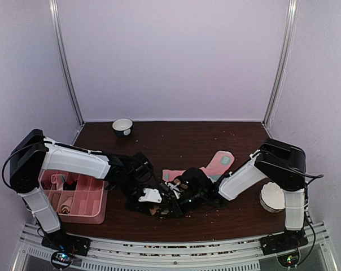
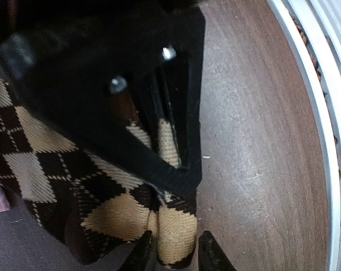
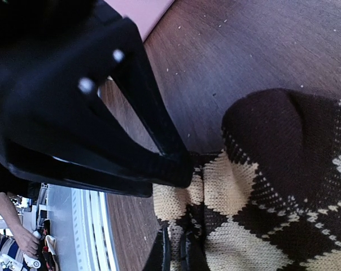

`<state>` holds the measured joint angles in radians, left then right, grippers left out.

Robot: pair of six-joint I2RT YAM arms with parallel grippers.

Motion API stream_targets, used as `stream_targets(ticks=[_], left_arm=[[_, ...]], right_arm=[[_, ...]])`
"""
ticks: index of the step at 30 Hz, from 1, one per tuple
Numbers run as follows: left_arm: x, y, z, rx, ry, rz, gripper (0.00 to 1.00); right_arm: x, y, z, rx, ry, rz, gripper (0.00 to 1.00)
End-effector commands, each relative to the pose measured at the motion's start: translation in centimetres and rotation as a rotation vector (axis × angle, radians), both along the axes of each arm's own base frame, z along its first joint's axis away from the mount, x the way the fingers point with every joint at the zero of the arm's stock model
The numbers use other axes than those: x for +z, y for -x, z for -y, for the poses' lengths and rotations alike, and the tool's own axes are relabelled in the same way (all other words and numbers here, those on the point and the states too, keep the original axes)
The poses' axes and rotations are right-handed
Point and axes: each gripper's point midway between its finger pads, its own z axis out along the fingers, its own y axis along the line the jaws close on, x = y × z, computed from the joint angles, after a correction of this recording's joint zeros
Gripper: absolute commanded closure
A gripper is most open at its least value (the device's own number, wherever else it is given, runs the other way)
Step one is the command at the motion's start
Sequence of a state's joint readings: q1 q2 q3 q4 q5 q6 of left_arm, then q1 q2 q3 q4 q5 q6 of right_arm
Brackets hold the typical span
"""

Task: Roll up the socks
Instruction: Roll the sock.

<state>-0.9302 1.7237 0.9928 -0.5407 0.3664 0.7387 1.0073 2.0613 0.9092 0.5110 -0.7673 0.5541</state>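
Note:
The brown-tan-black argyle sock [image 2: 103, 214] lies on the dark wooden table [image 1: 215, 135] near its front edge, bunched under both grippers [image 1: 157, 210]. My left gripper [image 2: 176, 255] has a tan fold of its edge between its part-open fingertips. My right gripper [image 3: 175, 255] is shut on another fold of the same argyle sock [image 3: 272, 197]. The two grippers meet tip to tip over the sock, each appearing as a black shape in the other's wrist view. The pink sock [image 1: 218, 164] with mint-green patches lies flat just behind them, partly hidden by the right arm.
A pink divided tray [image 1: 100, 210] holding small items stands at the front left. At the back of the table is a small white bowl [image 1: 122, 126], and a white scalloped dish [image 1: 272, 196] sits at the right. The metal front rail [image 2: 334, 141] runs close to the grippers.

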Motion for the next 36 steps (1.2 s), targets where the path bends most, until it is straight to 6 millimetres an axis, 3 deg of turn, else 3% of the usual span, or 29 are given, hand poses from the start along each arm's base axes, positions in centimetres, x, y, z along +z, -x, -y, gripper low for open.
stream_targets(ticks=[1,14,17,22,28,36], left_arm=[[-0.7,-0.7,0.8,-0.01,-0.02,0.053,0.76],[0.5,1.0,2.2,-0.028,0.017,-0.004,0.63],[0.1,1.2,2.0,-0.029,0.006,-0.009,0.7],[-1.4,0.6,1.4,-0.015,-0.052,0.004,0.94],[-2.4,0.4,1.1,0.01,-0.103,-0.022,1.0],[-2.3,0.2,1.1,0.071,-0.149,-0.211,1.0]], right_arm=[[-8.9,1.3,6.6,-0.106,0.357,-0.151,1.0],[-8.4,1.0,6.2,-0.103,0.337,-0.145,1.0],[-8.5,1.1,6.3,-0.1,0.338,-0.143,1.0],[-8.1,1.0,6.2,-0.1,0.323,-0.131,1.0],[-6.3,0.5,6.3,-0.117,0.269,-0.07,1.0],[-3.3,-0.5,7.7,-0.175,0.225,0.07,0.69]])
